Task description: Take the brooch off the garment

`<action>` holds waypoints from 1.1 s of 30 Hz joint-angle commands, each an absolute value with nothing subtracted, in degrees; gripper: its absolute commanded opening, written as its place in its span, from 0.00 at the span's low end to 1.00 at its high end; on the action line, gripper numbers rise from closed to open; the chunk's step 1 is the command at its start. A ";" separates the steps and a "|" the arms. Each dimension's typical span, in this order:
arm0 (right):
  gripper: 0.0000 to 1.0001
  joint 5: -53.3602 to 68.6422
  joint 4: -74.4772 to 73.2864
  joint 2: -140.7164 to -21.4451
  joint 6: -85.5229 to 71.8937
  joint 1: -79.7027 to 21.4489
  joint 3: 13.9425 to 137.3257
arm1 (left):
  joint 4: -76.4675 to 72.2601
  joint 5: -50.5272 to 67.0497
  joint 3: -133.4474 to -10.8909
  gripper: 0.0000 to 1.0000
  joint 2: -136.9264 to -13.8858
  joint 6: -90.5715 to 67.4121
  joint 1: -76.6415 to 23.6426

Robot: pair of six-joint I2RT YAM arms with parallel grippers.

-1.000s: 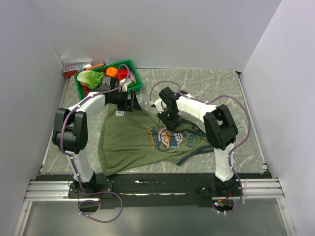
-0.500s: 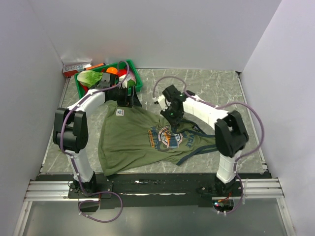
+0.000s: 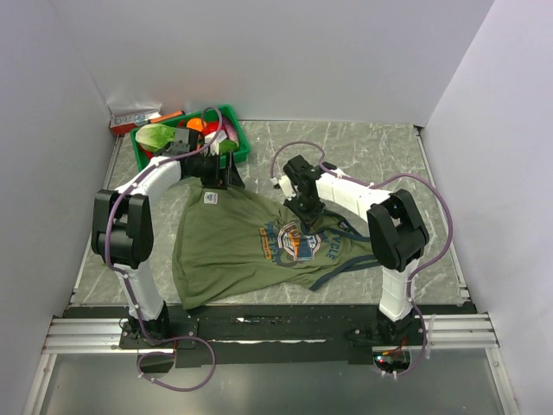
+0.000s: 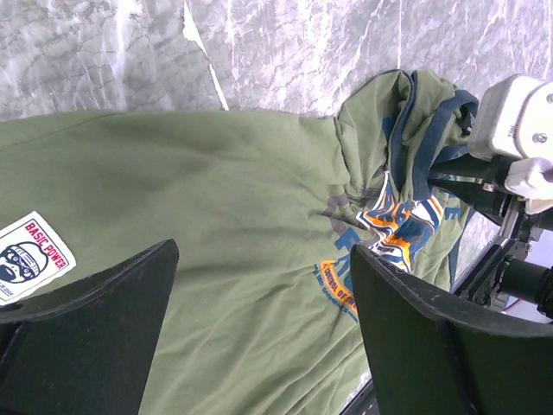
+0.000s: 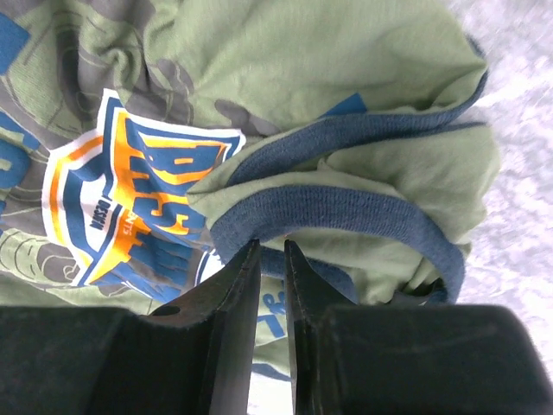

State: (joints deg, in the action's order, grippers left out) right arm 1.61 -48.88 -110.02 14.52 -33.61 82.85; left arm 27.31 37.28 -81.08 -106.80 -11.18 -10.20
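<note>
The olive-green knit sleeveless tank top (image 3: 229,251) lies spread on the grey marble-patterned table (image 3: 380,156). Most of the fabric is smooth. On the right side it bunches into soft folds, and there the navy ribbed trim (image 5: 346,212) forms rumpled loops. The oval orange-and-blue printed graphic (image 3: 298,242) is creased where the cloth gathers. A small white square label (image 4: 33,258) with red lettering sits near the far left edge of the top.

The right gripper (image 5: 272,249) points down into the bunched area. Its flat black fingers stand almost together with only a thin slit between them. The tips rest against a fold of navy trim just beside the graphic. We cannot tell whether they pinch anything.

The left gripper (image 4: 266,255) hangs above the far edge of the top, near the label. Its broad black fingers are spread wide and hold nothing.

We cannot make out the tiny pinkish-red brooch in any view.

A green plastic basket (image 3: 239,131) stands at the far left of the table, just beyond the left gripper.
</note>
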 commanded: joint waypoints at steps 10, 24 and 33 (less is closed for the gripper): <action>0.25 0.27 -48.96 -110.92 4.40 -33.93 82.70 | 27.68 38.41 -82.44 0.87 -107.22 -10.37 -10.11; 0.31 -4.04 -48.43 -112.23 3.25 -33.75 82.44 | 27.51 39.02 -83.14 0.88 -108.72 -10.90 -9.84; 0.32 -3.34 -48.69 -114.52 2.99 -33.75 83.76 | 27.60 38.94 -82.09 0.88 -108.55 -10.72 -9.84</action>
